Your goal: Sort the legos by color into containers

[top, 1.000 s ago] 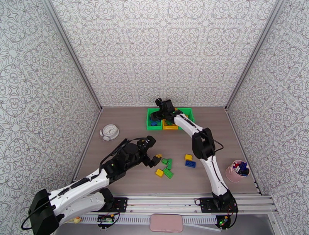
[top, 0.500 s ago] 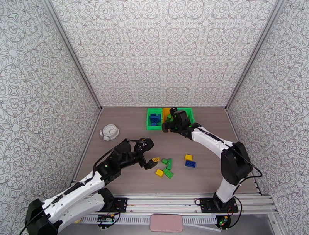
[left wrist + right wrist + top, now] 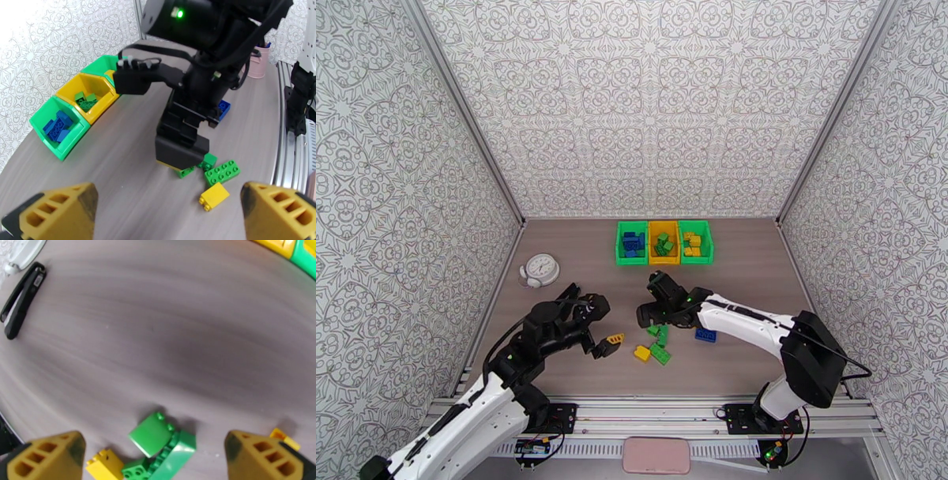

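We look onto a grey-brown, wood-grain tabletop (image 3: pixel 758 268) closed in on three sides by white walls (image 3: pixel 648 103) printed with a grey floral lattice, slim metal posts (image 3: pixel 471 118) at the back corners, a metal rail (image 3: pixel 648 418) along the near edge, all evenly lit.

Three open bins stand in a row: left green bin (image 3: pixel 618 243), yellow bin (image 3: pixel 663 261), right green bin (image 3: pixel 709 243). Loose on the table (image 3: pixel 758 268) lie six bricks: three green bricks (image 3: pixel 152 433), two yellow bricks (image 3: pixel 103 464), one partly hidden, and one blue brick (image 3: pixel 705 335). Also one white clock (image 3: pixel 541 269) and one pink cup (image 3: pixel 261 65)
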Action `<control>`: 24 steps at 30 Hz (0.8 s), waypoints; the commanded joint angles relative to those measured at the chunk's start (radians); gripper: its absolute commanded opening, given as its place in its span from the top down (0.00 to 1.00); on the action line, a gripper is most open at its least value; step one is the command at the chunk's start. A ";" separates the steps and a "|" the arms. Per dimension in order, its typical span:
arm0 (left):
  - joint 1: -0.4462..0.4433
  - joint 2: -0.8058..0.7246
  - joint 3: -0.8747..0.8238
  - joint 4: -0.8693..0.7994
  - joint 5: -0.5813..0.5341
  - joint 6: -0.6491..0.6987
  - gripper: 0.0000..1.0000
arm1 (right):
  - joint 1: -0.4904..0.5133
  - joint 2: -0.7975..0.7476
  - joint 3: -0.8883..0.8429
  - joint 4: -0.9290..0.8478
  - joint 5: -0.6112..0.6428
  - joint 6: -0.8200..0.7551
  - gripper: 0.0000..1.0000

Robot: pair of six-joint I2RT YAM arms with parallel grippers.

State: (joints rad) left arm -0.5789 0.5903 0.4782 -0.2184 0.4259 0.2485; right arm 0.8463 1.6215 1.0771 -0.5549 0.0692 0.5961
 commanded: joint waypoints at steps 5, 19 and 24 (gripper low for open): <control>-0.004 -0.141 -0.053 -0.117 0.001 -0.008 0.00 | 0.003 0.077 0.026 -0.121 -0.036 0.062 0.08; -0.139 -0.160 -0.177 0.053 -0.126 -0.111 0.00 | 0.005 0.064 -0.018 -0.150 -0.079 0.023 0.04; -0.144 -0.156 -0.188 0.047 -0.127 -0.107 0.00 | 0.004 0.043 -0.059 -0.143 -0.065 0.027 0.04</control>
State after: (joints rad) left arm -0.7139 0.4355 0.3038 -0.2089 0.3161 0.1570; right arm 0.8463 1.6920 1.0443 -0.6796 0.0055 0.6300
